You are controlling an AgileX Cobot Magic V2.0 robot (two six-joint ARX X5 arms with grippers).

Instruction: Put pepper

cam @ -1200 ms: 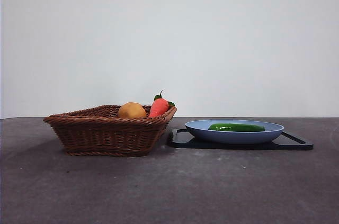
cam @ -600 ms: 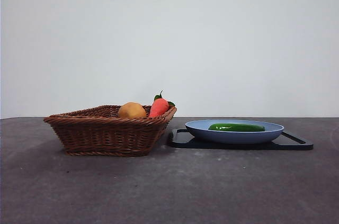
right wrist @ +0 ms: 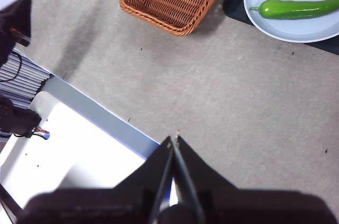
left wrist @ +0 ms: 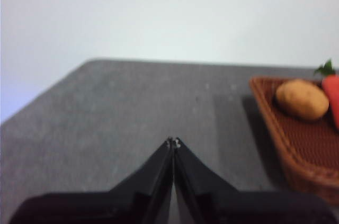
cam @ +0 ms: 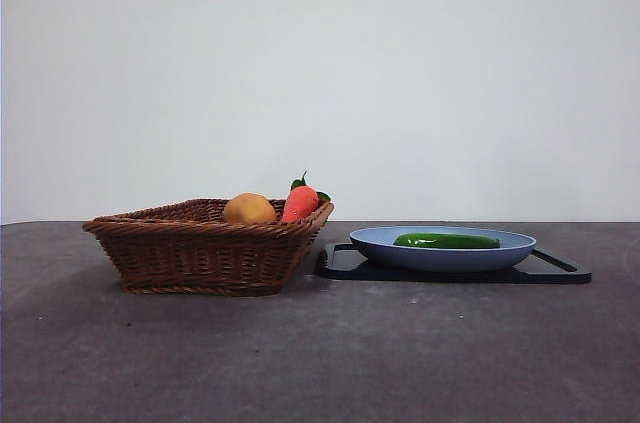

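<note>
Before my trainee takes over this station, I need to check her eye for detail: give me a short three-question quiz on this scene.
1. True or false: the pepper lies in the wicker basket.
2. What sits under the blue plate? A) black tray B) white cloth C) bare table
3. How do the jaws of the left gripper and the right gripper stand?

Key: 1. False, it lies on the blue plate. 2. A, the black tray. 3. Both shut, holding nothing.

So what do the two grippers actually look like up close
Both look alike in the wrist views. The left gripper and right gripper each have two plain matte black jaws, broad at the base and tapering to a thin pointed tip. No markings, cables or pads show on them, and parts of the left arm show at the left edge of the right wrist view.
</note>
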